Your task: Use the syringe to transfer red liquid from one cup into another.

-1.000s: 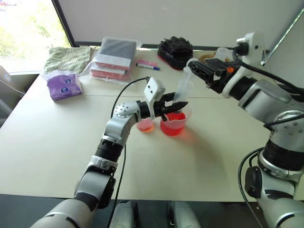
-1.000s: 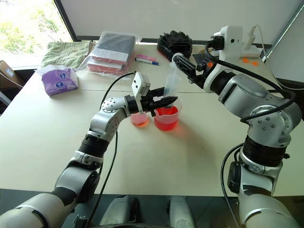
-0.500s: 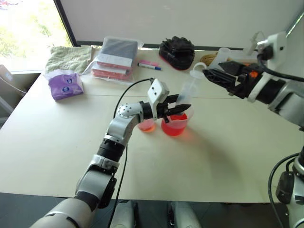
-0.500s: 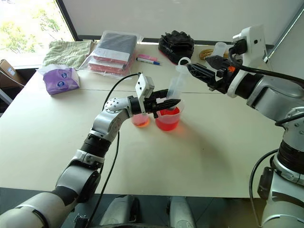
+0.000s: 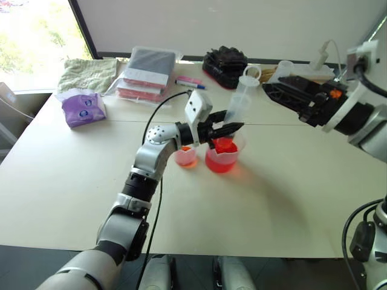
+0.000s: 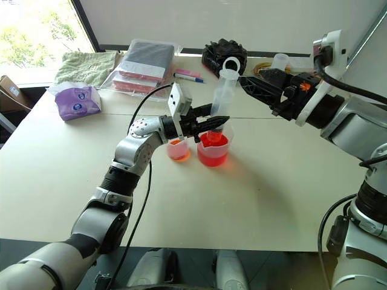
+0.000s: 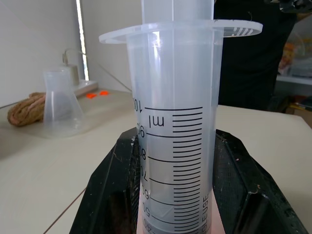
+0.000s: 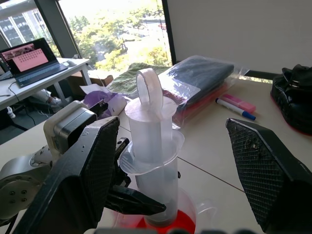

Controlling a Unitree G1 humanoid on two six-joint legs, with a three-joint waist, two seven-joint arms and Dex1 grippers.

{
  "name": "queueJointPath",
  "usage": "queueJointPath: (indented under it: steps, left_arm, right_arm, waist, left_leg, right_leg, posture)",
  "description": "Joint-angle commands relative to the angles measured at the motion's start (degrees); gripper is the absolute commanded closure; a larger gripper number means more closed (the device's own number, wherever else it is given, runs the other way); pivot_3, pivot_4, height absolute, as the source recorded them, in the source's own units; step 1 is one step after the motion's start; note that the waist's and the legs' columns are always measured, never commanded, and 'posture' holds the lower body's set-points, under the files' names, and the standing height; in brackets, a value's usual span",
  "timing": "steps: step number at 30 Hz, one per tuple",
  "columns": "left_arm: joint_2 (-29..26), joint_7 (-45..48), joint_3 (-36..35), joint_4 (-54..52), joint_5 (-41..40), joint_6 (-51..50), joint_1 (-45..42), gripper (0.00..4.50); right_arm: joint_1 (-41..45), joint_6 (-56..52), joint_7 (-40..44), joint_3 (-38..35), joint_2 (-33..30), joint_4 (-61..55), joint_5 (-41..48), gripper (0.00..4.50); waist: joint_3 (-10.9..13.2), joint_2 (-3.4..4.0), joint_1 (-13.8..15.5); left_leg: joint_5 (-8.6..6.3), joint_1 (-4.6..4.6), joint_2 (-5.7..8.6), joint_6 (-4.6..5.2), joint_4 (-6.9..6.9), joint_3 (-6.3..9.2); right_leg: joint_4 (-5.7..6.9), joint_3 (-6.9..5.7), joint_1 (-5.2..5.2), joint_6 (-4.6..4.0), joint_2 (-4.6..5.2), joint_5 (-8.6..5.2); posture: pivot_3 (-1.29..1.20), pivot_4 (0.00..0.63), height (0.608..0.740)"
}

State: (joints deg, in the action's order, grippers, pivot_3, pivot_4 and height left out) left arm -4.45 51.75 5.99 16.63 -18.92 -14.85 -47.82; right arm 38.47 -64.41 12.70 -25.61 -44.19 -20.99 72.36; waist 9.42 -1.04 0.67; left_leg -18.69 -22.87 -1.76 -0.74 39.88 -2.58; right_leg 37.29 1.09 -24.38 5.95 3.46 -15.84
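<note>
Nearest me on the pale matte table (image 5: 272, 199) stands the spouted clear plastic beaker (image 5: 221, 158), round and flared at the rim, glowing with watery red liquid (image 5: 225, 147). Just beside it, on my left side, sits the small clear cup (image 5: 185, 156) with a thin red pool. My left gripper (image 5: 228, 128) is clamped tight on the syringe (image 5: 239, 104), a clear ribbed-scale tube with a white ring-ended plunger; its long axis stands nearly upright, tilted slightly, tip down inside the beaker, plunger end up. Beyond the beaker, my right gripper (image 5: 272, 92) hangs with its textured black fingers spread wide, holding nothing, near the plunger ring.
</note>
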Motion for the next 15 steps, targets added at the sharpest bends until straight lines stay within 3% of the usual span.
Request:
queueJointPath:
  steps: [1,15]
  left_arm:
    - [-0.40,-1.29,-3.36,-6.81,-5.31,-4.62,-3.07,3.02]
    - [-9.21,-6.90,-10.60,-16.55,-12.12,-14.24,-5.24,3.02]
  right_arm:
    - [-0.25,1.75,-0.32,-0.51,-0.17,-1.03,1.44,0.88]
    - [0.07,2.81,-0.51,1.34,-0.19,-0.22,2.35,0.88]
  waist:
    - [0.00,0.00,-0.04]
    - [0.00,0.00,-0.11]
  left_leg:
    - [0.00,-0.01,-0.01,0.00,0.00,0.01]
    - [0.00,0.00,-0.02,0.00,0.01,0.02]
  right_leg:
    - [0.00,0.00,0.00,0.00,0.00,0.00]
    - [0.01,0.00,0.00,0.00,-0.02,0.00]
  posture:
    - [0.00,0.150,0.740]
    - [0.00,0.150,0.740]
